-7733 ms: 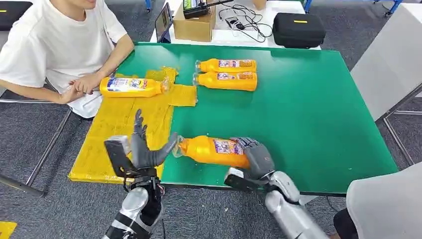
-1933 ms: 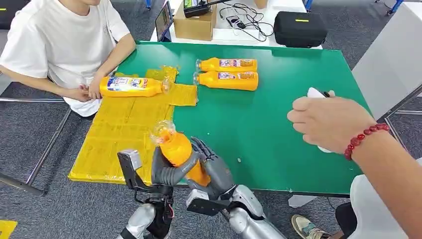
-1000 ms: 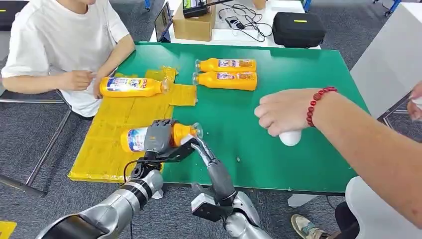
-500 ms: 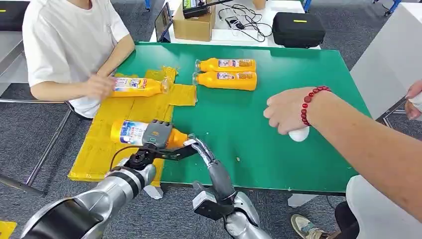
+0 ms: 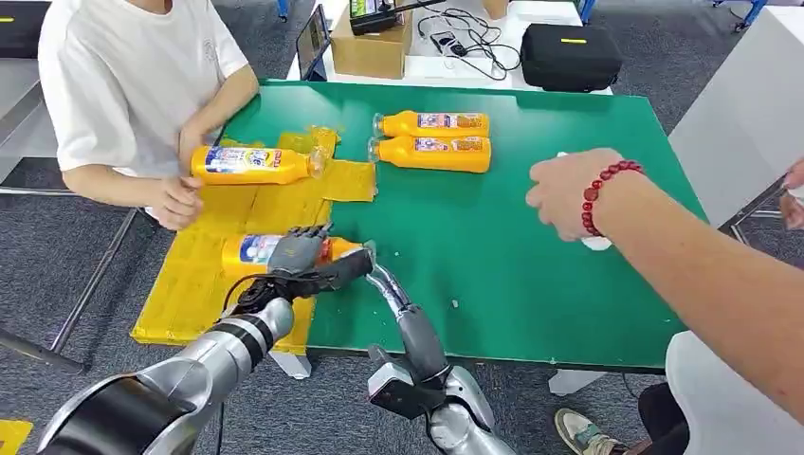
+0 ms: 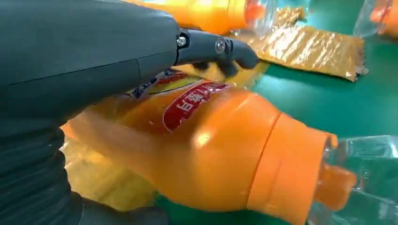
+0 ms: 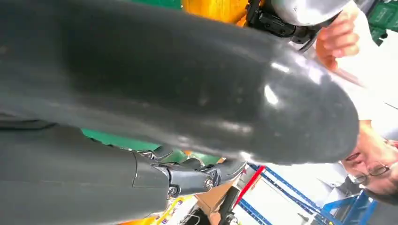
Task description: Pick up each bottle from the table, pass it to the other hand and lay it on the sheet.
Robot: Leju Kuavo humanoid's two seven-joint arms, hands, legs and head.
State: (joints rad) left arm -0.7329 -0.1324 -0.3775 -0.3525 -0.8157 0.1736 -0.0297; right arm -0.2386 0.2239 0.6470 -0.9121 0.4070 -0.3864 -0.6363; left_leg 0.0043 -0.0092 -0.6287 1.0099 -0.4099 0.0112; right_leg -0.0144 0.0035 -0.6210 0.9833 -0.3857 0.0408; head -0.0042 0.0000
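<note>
An orange bottle [image 5: 248, 250] with a blue-and-white label lies across the yellow sheet [image 5: 204, 284], its clear cap [image 5: 364, 250] over the green table [image 5: 531, 275]. My left hand [image 5: 300, 254] grips it around the middle; up close, the fingers [image 6: 213, 46] reach over the bottle [image 6: 211, 159] and the thumb sits under it. My right hand [image 5: 398, 308] stands open and empty at the table's near edge, fingers straight and pointing at the cap. Another bottle [image 5: 248, 164] lies at the sheet's far end. Two more bottles [image 5: 433, 124] [image 5: 433, 154] lie side by side on the table.
A seated person's hand [image 5: 176, 202] hovers over the sheet's left edge. From the right, another person's arm with a red bead bracelet [image 5: 594, 194] reaches over the table above a white object [image 5: 598, 243]. A cardboard box [image 5: 372, 49] and a black case [image 5: 569, 57] stand beyond the table.
My left hand has brought the bottle onto the sheet. The seated person's hand left the far bottle and came nearer. The braceleted hand reached in from the right. My right hand rose and opened.
</note>
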